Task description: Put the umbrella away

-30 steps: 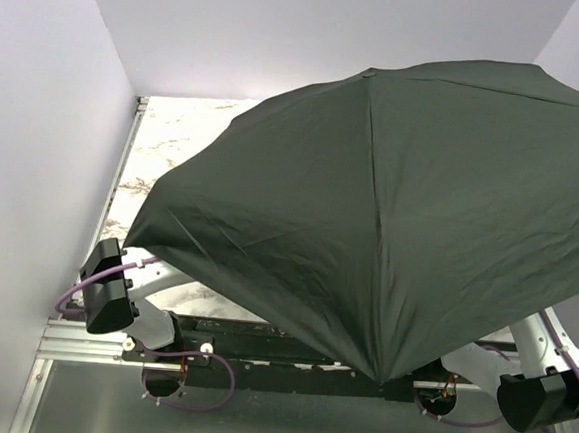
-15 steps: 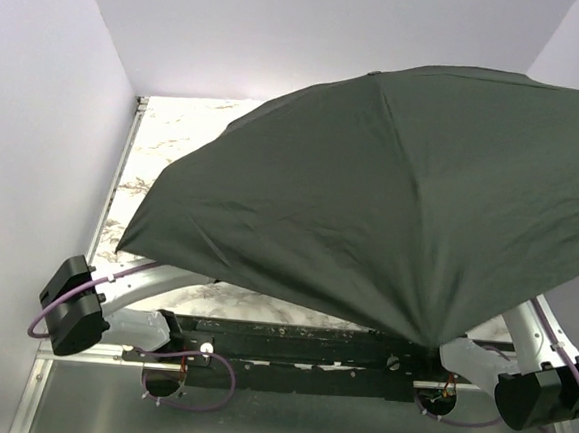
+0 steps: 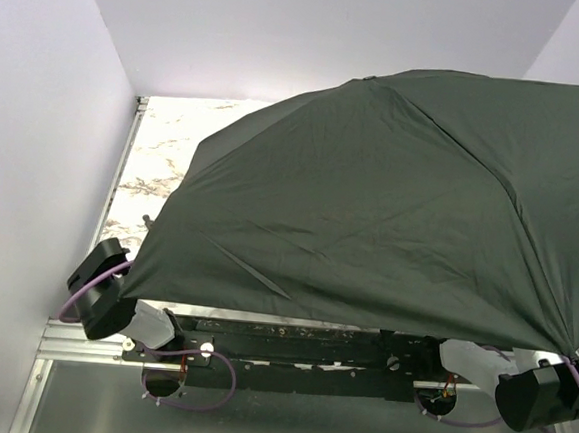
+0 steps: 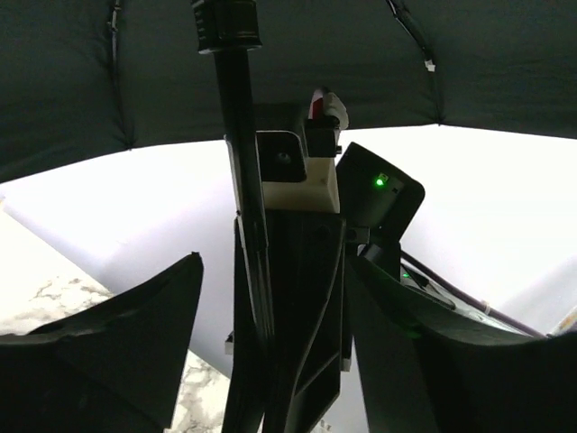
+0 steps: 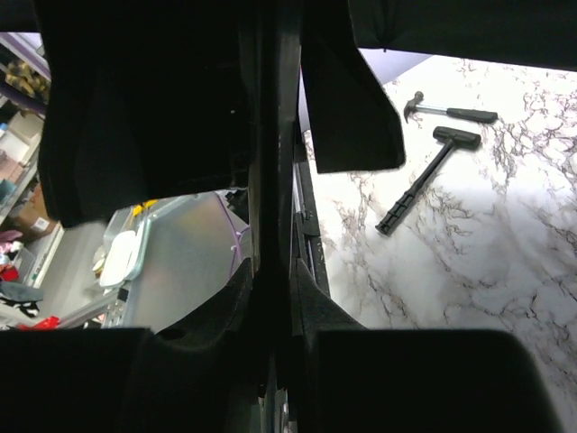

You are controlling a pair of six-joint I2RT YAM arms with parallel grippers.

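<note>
– Hogging the top view, the umbrella [image 3: 370, 213] stands spread open over the marble table [image 3: 164, 156], left arm [image 3: 103, 297] and right arm [image 3: 536, 391] poking out under its rim.
– Yep, right gripper [image 5: 272, 289] clenched on its shaft; left gripper [image 4: 270, 271] released, fingers wide apart.

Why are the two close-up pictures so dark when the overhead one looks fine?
Top view: evenly lit, sharp, the umbrella matte without glare. Left wrist view: shot from under it against a bright wall, so the shaft is a backlit silhouette. Right wrist view: near parts black and soft, the marble table bright and crisp.
</note>
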